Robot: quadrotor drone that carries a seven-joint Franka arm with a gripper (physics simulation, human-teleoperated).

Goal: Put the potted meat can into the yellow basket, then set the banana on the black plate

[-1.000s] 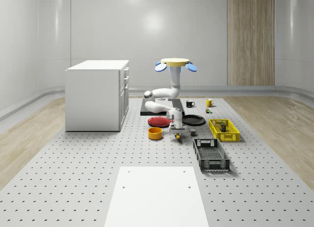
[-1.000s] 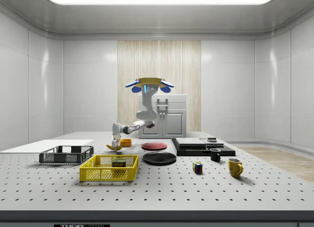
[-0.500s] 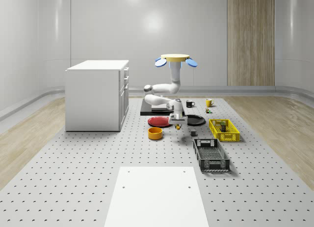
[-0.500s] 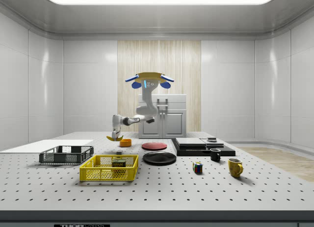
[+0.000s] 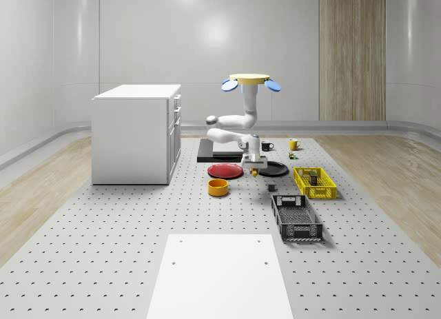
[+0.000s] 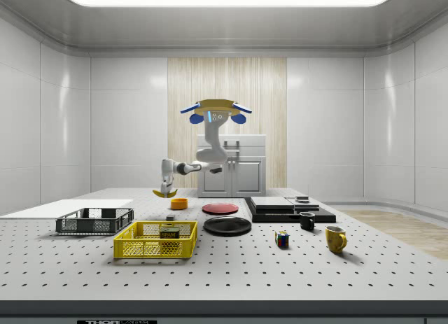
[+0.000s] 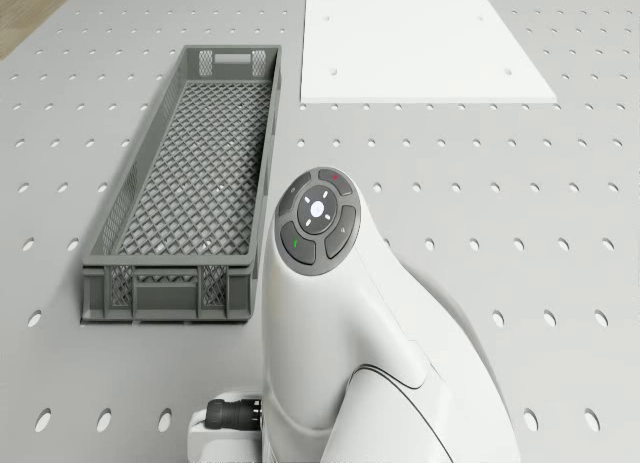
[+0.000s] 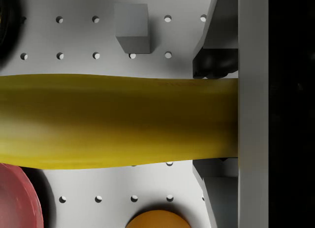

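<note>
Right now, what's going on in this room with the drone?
The drone hovers above the table, its arm reaching down. The gripper holds the banana in the air, near the orange bowl and red plate. The potted meat can already sits in the yellow basket. The black plate awaits the banana.

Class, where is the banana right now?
The banana is held in the hand, in the air above the table, just to the side view's left of the orange bowl.
</note>
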